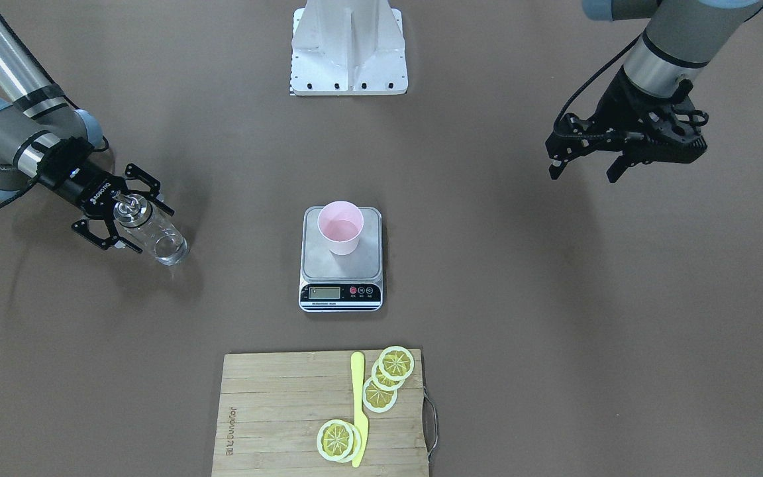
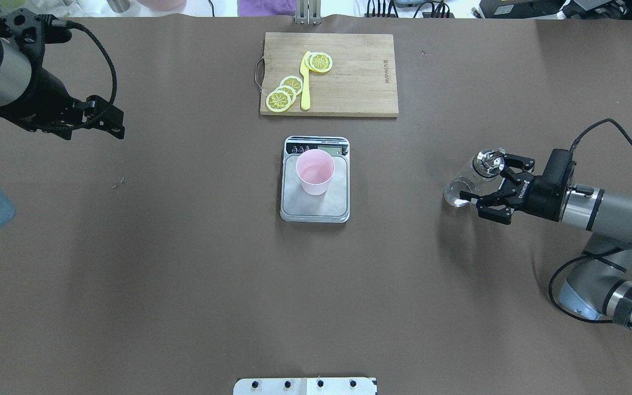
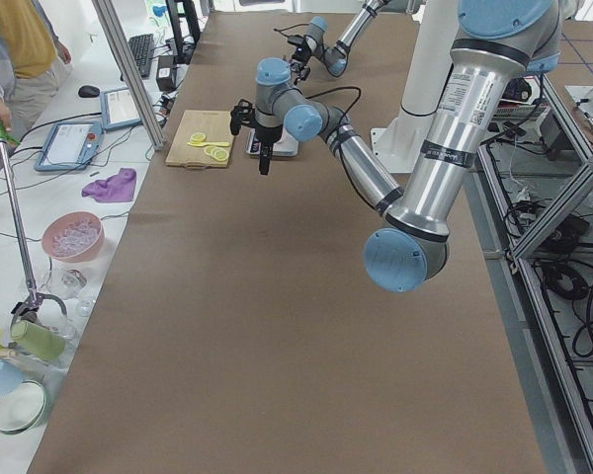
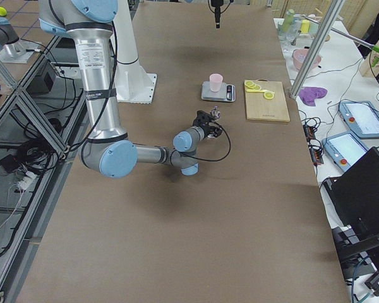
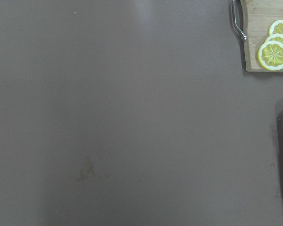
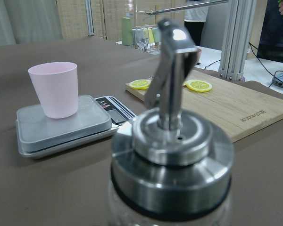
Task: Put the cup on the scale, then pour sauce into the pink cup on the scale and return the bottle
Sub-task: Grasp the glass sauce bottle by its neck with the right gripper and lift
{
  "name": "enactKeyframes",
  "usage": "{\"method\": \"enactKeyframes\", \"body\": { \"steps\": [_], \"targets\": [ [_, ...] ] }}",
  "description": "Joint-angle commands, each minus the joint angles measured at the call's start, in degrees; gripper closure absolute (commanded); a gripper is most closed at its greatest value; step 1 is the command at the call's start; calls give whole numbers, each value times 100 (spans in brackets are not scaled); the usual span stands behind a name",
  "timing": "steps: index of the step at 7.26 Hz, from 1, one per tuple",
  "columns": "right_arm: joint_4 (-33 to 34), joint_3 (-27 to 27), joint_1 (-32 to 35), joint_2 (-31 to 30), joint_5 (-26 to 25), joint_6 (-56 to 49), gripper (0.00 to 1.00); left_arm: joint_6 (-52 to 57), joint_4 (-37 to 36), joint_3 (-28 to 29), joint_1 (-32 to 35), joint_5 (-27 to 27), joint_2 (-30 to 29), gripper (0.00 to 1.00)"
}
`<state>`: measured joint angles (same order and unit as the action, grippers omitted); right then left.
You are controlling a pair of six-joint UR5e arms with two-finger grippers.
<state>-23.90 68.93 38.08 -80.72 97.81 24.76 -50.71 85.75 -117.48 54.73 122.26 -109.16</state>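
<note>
Because the sauce has to be weighed as it goes in, the cup is standing upright near the middle of the steel top of the scale. The scale is lying flat in the middle of the table. Steel is showing all around the cup, so it is looking steady there. I cannot tell if any sauce is lying inside it.

Seen from over the robot's shoulders and counting from the scale, the bottle is at 3 o'clock, well apart from the scale. It is upright and seems to be standing on the table.

The right gripper is reaching in low and sideways from farther out at 3 o'clock. One finger is sitting on each side of the glass body, under the shiny collar. I think it is coming from the side so the spout on top is free for pouring. I cannot tell if the fingers are squeezing the glass or only standing beside it.

The left gripper is hanging high at about 10 o'clock. Its fingers are spread wide with nothing between them. It is probably hanging out there so it is not blocking the pouring arm.

At 12 o'clock the wooden board is lying with lemon slices and a yellow knife on it. This job is not needing them.
</note>
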Motion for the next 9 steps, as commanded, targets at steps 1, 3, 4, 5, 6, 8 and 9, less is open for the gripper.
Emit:
{"method": "enactKeyframes", "body": {
  "steps": [1, 3, 4, 5, 6, 8, 9],
  "targets": [
    [-1, -160, -28, 108, -104, 3, 11, 0, -155, -91, 20, 0, 0, 3],
    [-1, -256, -98, 292, -165, 12, 11, 0, -155, -91, 20, -9, 0, 3],
    [-18, -266, -107, 293, -165, 107, 14, 0, -155, -82, 20, -9, -18, 3],
    [-36, -266, -142, 319, -174, 222, 16, 0, -155, -82, 20, -9, -18, 3],
    [-36, -283, -151, 320, -174, 240, 17, 0, -155, -82, 20, -9, -18, 3],
    [-45, -319, -143, 302, -157, 275, 49, 0, -155, -74, 20, -9, -18, 3],
    [-45, -319, -143, 302, -157, 345, 74, 0, -164, -65, 29, -18, -27, 3]
  ]
}}
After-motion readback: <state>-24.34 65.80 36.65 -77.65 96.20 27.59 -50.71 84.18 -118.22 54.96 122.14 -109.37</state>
